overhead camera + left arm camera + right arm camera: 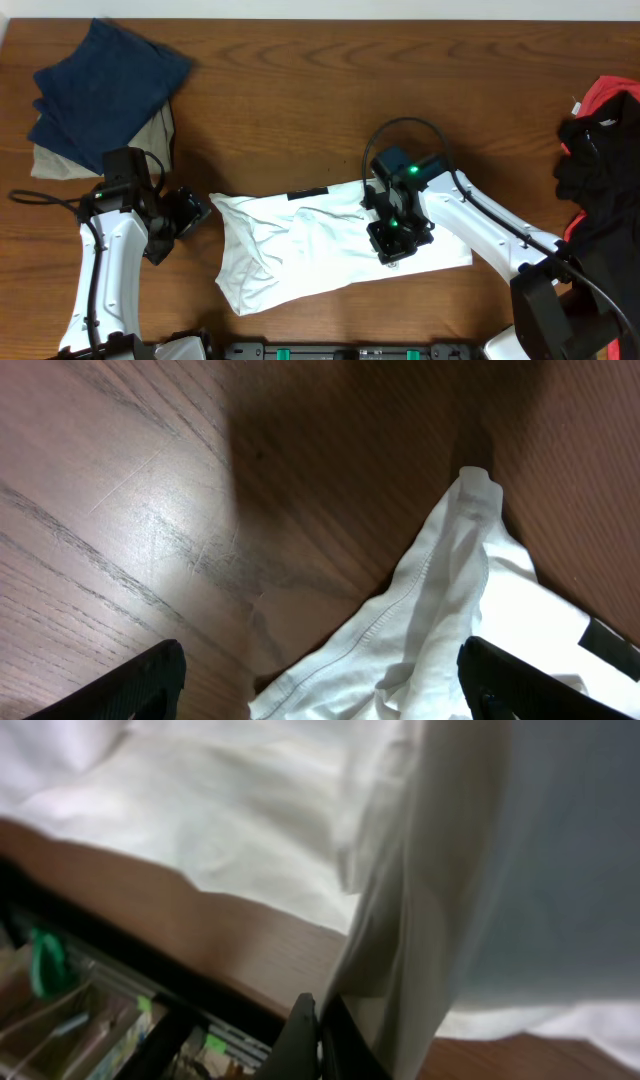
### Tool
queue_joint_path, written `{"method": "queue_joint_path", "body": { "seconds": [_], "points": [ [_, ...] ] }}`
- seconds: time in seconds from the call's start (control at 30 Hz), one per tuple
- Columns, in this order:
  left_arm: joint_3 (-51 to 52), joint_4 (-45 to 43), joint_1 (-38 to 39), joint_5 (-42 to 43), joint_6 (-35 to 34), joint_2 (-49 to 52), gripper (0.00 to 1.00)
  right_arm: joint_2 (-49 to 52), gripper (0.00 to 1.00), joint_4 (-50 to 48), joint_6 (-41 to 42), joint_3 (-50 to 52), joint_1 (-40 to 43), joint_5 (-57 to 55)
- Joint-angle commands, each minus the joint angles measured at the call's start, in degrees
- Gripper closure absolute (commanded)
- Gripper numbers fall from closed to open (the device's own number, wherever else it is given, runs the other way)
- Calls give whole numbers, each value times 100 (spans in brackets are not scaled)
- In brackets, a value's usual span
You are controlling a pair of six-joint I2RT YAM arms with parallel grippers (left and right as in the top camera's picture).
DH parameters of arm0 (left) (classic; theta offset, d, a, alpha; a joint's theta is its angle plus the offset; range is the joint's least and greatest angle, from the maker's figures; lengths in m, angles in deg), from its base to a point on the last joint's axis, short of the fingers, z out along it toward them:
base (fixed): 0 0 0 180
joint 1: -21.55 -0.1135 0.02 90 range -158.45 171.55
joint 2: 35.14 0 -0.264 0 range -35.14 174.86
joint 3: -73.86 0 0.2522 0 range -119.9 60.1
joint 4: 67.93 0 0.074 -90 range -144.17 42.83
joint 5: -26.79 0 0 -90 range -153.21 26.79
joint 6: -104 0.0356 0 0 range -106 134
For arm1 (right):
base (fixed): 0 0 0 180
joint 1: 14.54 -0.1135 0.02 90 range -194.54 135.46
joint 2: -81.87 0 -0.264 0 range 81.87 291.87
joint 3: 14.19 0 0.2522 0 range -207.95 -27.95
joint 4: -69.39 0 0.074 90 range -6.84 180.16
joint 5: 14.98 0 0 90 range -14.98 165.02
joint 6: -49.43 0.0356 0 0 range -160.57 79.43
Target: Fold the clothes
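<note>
The white T-shirt (300,250) is being supported by the wooden table (300,80) at lower centre of the overhead frame, long axis left-right. Its soft, creased knit is being pinched right of centre by the closed right gripper (392,240). The left gripper (185,215), jaws wide and empty, is being held just beside the hemmed left edge.

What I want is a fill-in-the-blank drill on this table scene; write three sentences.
The right hand is shut on the ____ T-shirt.
The left hand stands ____, holding nothing.
The navy garment lies on the beige garment, on the ____ hand's side of the table.
Missing words: white; open; left.
</note>
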Motion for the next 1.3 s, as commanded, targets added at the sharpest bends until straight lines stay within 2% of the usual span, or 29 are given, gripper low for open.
{"method": "queue_joint_path", "body": {
  "seconds": [0.0,0.1,0.2,0.23,0.27,0.37,0.47,0.53,0.67,0.8,1.03,1.27],
  "points": [
    [-57,33,-20,-33,118,17,12,-26,99,-2,-461,-94,-85,459],
    [-57,33,-20,-33,116,17,12,-28,97,-153,-459,-94,-85,470],
    [-57,35,-20,-33,116,17,12,-28,75,-326,-459,-92,-92,470],
    [-57,35,-20,-33,118,17,12,-28,63,-352,-459,-94,-92,466],
    [-57,35,-20,-33,118,17,12,-26,57,-361,-461,-94,-94,431],
    [-57,37,-20,-33,118,17,12,-26,63,-289,-328,-94,-79,-138],
    [-57,37,-20,-31,122,17,11,-28,64,-149,868,-96,68,-1526],
    [-57,61,-17,-9,232,17,8,-28,63,-127,1266,-96,229,-1978],
    [-20,98,-17,437,723,28,6,-28,62,-328,1309,-96,520,-2022],
    [144,90,-4,855,977,70,0,-26,57,-658,1309,-92,717,-2017],
    [621,42,326,894,1250,203,2,-26,56,-686,1307,-85,743,-2020],
    [957,-321,1032,1067,1569,501,2,-26,56,-682,1307,-85,743,-2020]
  ]
}}
